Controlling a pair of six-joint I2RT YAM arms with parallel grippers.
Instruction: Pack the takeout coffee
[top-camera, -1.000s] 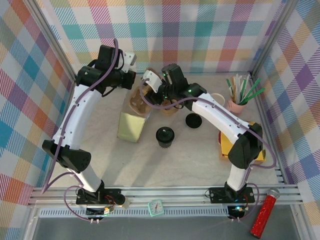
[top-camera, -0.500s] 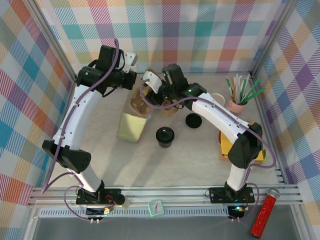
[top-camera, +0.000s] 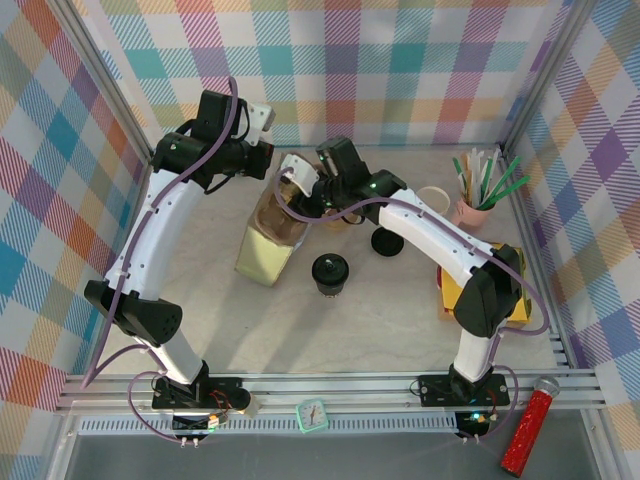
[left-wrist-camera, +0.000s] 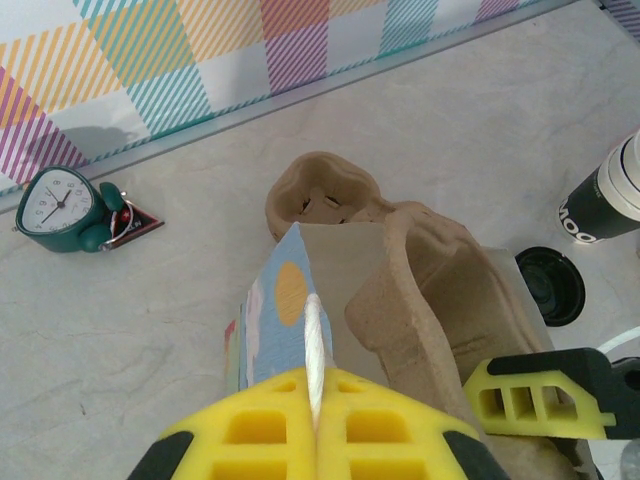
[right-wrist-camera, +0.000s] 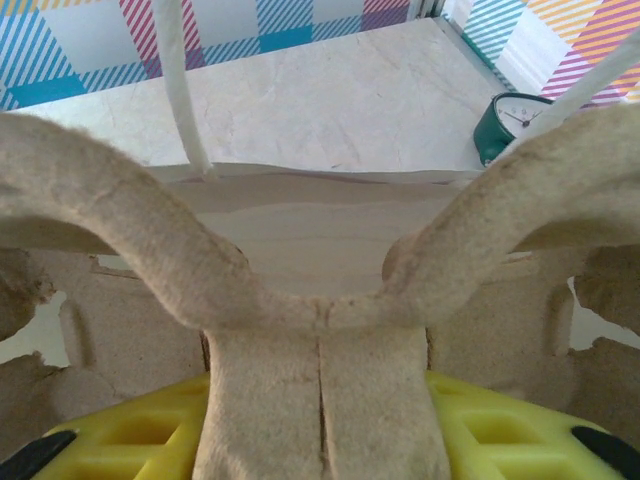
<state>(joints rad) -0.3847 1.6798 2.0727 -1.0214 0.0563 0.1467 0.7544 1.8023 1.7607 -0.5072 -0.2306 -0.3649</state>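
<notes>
Black coffee cup (top-camera: 330, 272), black lid: upright on the table (top-camera: 400, 320), just right of the paper bag (top-camera: 262, 250), nearer the arm bases than the right claw (top-camera: 300, 188) and apart from it. Right claw: clamped on a brown pulp cup carrier (left-wrist-camera: 430, 270) at the bag's mouth. Left claw (left-wrist-camera: 315, 440): pinched tight on the bag's white string handle (left-wrist-camera: 314, 350).

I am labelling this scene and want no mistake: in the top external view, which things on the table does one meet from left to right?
paper bag → takeout coffee → loose black lid → lidless paper cup → pink cup of sticks
</notes>
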